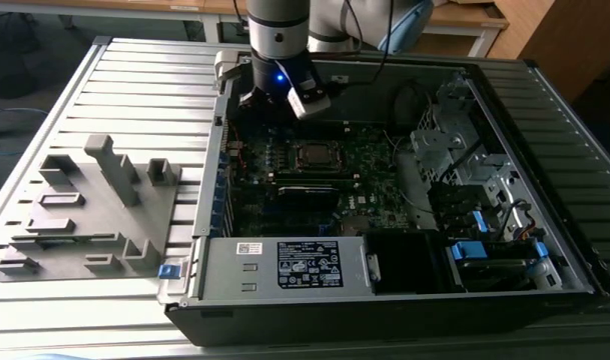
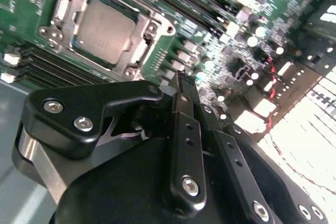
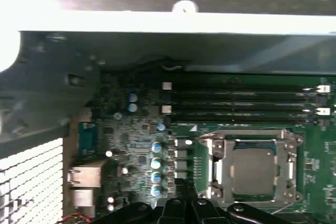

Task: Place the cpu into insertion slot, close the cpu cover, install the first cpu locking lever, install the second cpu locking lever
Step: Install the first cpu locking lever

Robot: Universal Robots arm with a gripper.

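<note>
The cpu (image 1: 312, 155) lies flat in the middle of the green motherboard, its dull silver top facing up (image 2: 102, 27) (image 3: 254, 169). The cpu cover (image 2: 140, 51), a silver frame, lies down around the chip (image 3: 215, 167). The insertion slot underneath is hidden by the chip and the frame. I cannot make out how the locking levers stand. My gripper (image 1: 256, 101) hangs over the back of the board, toward the exterior view's left of the cpu and apart from it. Its black fingers (image 2: 185, 108) are shut together with nothing between them.
The open computer case (image 1: 199, 225) has walls all round the board. Long memory slots (image 3: 241, 98) run beside the socket. A labelled power supply (image 1: 305, 262) sits at the front, and a drive cage (image 1: 455, 150) on the exterior view's right. A grey part fixture (image 1: 85, 210) stands outside the case.
</note>
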